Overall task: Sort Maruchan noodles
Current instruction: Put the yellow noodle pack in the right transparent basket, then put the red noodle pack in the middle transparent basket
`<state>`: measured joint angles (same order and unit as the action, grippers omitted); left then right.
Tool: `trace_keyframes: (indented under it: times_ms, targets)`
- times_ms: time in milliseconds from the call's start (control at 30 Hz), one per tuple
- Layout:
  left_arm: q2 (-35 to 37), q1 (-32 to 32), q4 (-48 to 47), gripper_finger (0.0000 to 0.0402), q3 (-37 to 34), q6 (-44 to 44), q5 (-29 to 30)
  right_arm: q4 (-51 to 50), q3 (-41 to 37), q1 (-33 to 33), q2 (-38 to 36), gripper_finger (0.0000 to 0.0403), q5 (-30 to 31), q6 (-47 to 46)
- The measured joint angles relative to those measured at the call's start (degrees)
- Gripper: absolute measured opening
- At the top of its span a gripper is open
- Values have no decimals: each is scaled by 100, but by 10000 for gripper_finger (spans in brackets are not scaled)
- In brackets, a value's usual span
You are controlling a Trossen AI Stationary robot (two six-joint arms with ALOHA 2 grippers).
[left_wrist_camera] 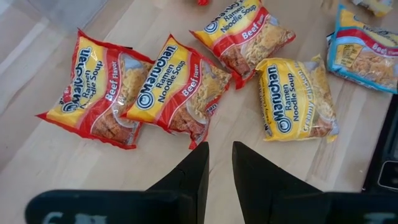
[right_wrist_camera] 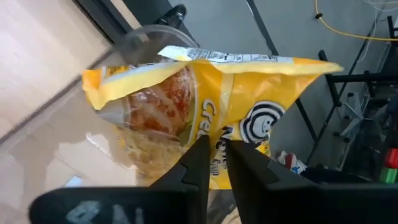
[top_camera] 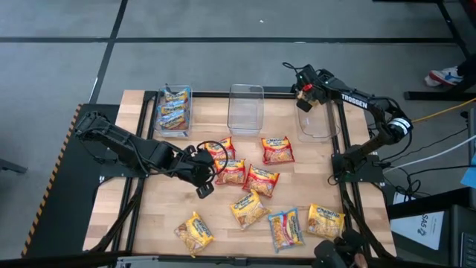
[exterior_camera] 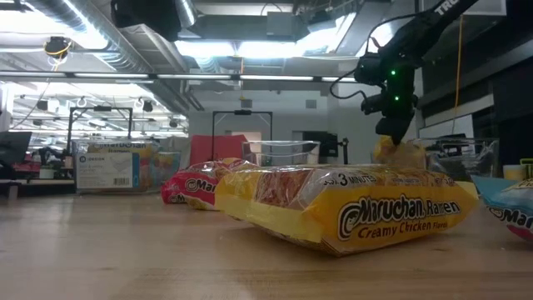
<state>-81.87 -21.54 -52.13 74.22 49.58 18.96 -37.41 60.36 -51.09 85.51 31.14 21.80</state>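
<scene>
The right end effector (top_camera: 304,95) hangs above the right-hand clear bin (top_camera: 315,119) at the far right of the wooden counter (top_camera: 156,216). Its fingers (right_wrist_camera: 198,163) pinch the edge of a yellow Creamy Chicken packet (right_wrist_camera: 211,106), which dangles over the bin's opening; the fingers stand only a narrow slit apart, so the packet seems gripped, though how firmly is hard to judge.

The left end effector (top_camera: 210,181) hovers well above the middle of the counter, just beside a cluster of red Beef packets (top_camera: 236,170). Its fingers (left_wrist_camera: 189,177) are slightly parted and hold nothing, with bare wood between them. In the left wrist view two Beef packets (left_wrist_camera: 134,90) lie side by side and overlapping just ahead of the fingertips.

Another red Beef packet (top_camera: 277,150) lies apart, nearer the far bins. The left clear bin (top_camera: 173,110) holds blue packets (top_camera: 175,116). The middle clear bin (top_camera: 246,108) stands between the other two along the far edge.

Along the near edge lie more yellow packets: one at the near left (top_camera: 194,232), one near the centre (top_camera: 249,209) and one at the near right (top_camera: 326,220). A blue packet (top_camera: 285,227) rests between the last two. In the low view a yellow Creamy Chicken packet (exterior_camera: 350,210) fills the foreground.
</scene>
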Motion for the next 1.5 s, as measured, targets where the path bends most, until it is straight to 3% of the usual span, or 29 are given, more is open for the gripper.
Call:
trace_keyframes:
  times_ms: [367,633,900,1300,1500]
  targets:
    - [-2,-1,84,65,0,100,2,-264,0,-241,3,90,149,83]
    - [-2,-1,82,65,0,105,2,-357,0,-260,3,91,-299,120]
    - [-2,-1,80,65,0,122,2,-485,0,-258,3,94,-324,114]
    - [-1,-1,77,65,1,129,4,-744,0,-254,3,195,232,-41]
    - [-2,0,76,65,0,128,111,-1118,6,-52,-23,218,311,-300]
